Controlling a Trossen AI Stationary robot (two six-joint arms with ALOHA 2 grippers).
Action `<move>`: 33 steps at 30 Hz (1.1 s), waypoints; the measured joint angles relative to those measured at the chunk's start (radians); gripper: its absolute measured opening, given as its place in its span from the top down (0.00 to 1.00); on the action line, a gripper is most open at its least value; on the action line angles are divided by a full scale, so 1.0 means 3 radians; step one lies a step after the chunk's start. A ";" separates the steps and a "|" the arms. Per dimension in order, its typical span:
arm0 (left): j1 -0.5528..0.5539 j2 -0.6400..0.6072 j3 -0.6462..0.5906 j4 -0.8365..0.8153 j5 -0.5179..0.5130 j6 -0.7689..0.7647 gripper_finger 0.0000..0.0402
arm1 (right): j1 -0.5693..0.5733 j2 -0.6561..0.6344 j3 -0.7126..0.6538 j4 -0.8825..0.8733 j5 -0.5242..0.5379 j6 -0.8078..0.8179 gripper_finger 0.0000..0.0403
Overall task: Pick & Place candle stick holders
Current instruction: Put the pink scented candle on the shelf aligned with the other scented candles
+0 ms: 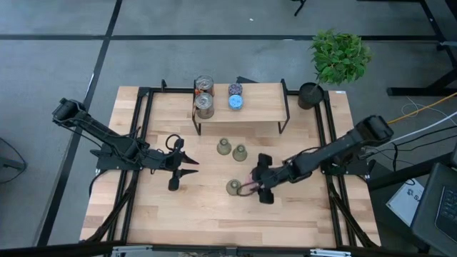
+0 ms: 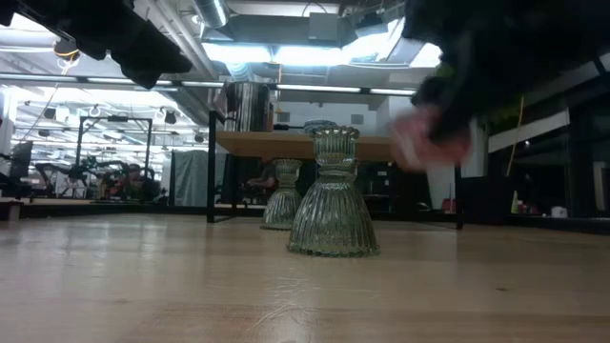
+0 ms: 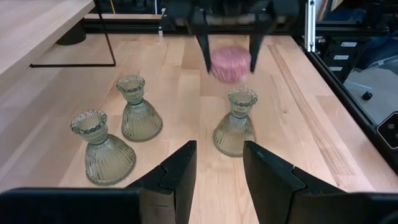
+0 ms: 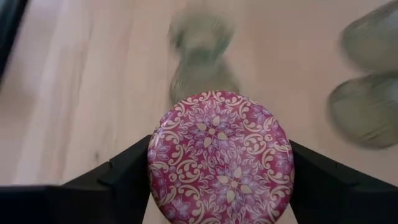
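My right gripper (image 1: 251, 184) is shut on a round pink patterned-top candle holder (image 4: 221, 155), just right of an olive-green vase-shaped holder (image 1: 233, 187) that stands upright on the table. Two more green vase holders (image 1: 224, 148) (image 1: 240, 153) stand on their bases behind it. Two silvery cans (image 1: 204, 84) (image 1: 205, 106), a purple holder (image 1: 235, 89) and a blue holder (image 1: 235, 102) stand on a wooden shelf (image 1: 260, 107). My left gripper (image 1: 187, 165) is open and empty at centre left, pointing toward the vases. My right gripper pinches the pink holder by two opposite sides of its round wall (image 4: 152, 163) between its two fingers (image 4: 121, 171). The fingers come from the table's right, slanting down. The holder is lifted clear of the table (image 2: 429, 143), its patterned top up.
A black pot (image 1: 309, 95) with a green plant (image 1: 339, 57) stands at the table's far right corner. The shelf stands on thin black legs (image 1: 198, 121) at the far middle. Black rails (image 1: 139, 128) run along the table's left and right sides.
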State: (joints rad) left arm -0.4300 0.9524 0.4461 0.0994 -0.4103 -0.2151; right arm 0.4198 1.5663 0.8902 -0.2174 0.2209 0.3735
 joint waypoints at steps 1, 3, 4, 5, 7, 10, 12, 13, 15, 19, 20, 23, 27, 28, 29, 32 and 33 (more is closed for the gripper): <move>0.0000 0.0000 0.0000 -0.0009 -0.0001 0.0000 0.68 | -0.0031 -0.0065 0.0048 -0.0078 0.0048 0.0007 0.28; 0.0000 0.0000 0.0000 -0.0012 -0.0001 -0.0001 0.68 | -0.0113 -0.0162 0.0160 -0.0232 0.0139 -0.0027 0.28; 0.0001 0.0000 0.0000 -0.0020 -0.0001 -0.0005 0.68 | -0.0152 -0.0191 0.0216 -0.0278 0.0160 -0.0071 0.28; 0.0001 0.0000 0.0000 -0.0022 -0.0001 -0.0019 0.68 | -0.0202 -0.0226 0.0262 -0.0337 0.0175 -0.0127 0.28; 0.0000 0.0000 0.0000 -0.0034 -0.0001 -0.0028 0.68 | -0.0294 -0.0265 0.0369 -0.0373 0.0229 -0.0243 0.28; 0.0000 0.0000 -0.0001 -0.0054 -0.0003 -0.0029 0.68 | -0.0454 -0.0277 0.0515 -0.0406 0.0296 -0.0442 0.28; 0.0001 0.0000 -0.0001 -0.0064 -0.0027 -0.0029 0.68 | -0.0580 -0.0275 0.0601 -0.0404 0.0324 -0.0570 0.28; 0.0001 0.0000 -0.0001 -0.0063 -0.0027 -0.0030 0.68 | -0.0650 -0.0275 0.0642 -0.0397 0.0335 -0.0601 0.28; 0.0001 0.0000 -0.0001 -0.0070 -0.0028 -0.0037 0.68 | -0.0790 -0.0275 0.0698 -0.0382 0.0338 -0.0630 0.28; 0.0000 0.0000 -0.0001 -0.0070 -0.0028 -0.0038 0.68 | -0.1078 -0.0275 0.0749 -0.0377 0.0419 -0.0634 0.28; 0.0001 0.0000 -0.0001 -0.0070 -0.0029 -0.0038 0.68 | -0.1153 -0.0275 0.0749 -0.0381 0.0425 -0.0605 0.28; 0.0000 0.0000 -0.0001 -0.0071 -0.0029 -0.0038 0.68 | -0.1357 -0.0272 0.0749 -0.0392 0.0424 -0.0445 0.28; 0.0000 0.0000 -0.0001 -0.0073 -0.0031 -0.0038 0.68 | -0.1553 -0.0238 0.0747 -0.0382 0.0402 -0.0338 0.28; 0.0001 0.0000 -0.0001 -0.0074 -0.0031 -0.0039 0.68 | -0.1588 -0.0219 0.0748 -0.0330 0.0374 -0.0336 0.28; 0.0000 0.0000 -0.0001 -0.0073 -0.0031 -0.0039 0.68 | -0.1620 -0.0200 0.0749 -0.0287 0.0342 -0.0337 0.28; 0.0001 0.0000 -0.0001 -0.0077 -0.0031 -0.0038 0.68 | -0.1685 -0.0128 0.0747 -0.0164 0.0245 -0.0419 0.28; 0.0001 0.0000 -0.0001 -0.0080 -0.0031 -0.0037 0.68 | -0.1698 -0.0102 0.0747 -0.0123 0.0218 -0.0443 0.28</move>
State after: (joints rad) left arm -0.4298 0.9524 0.4458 0.0753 -0.4194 -0.2261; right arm -0.0895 1.5358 1.1145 -0.2544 0.2864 0.2407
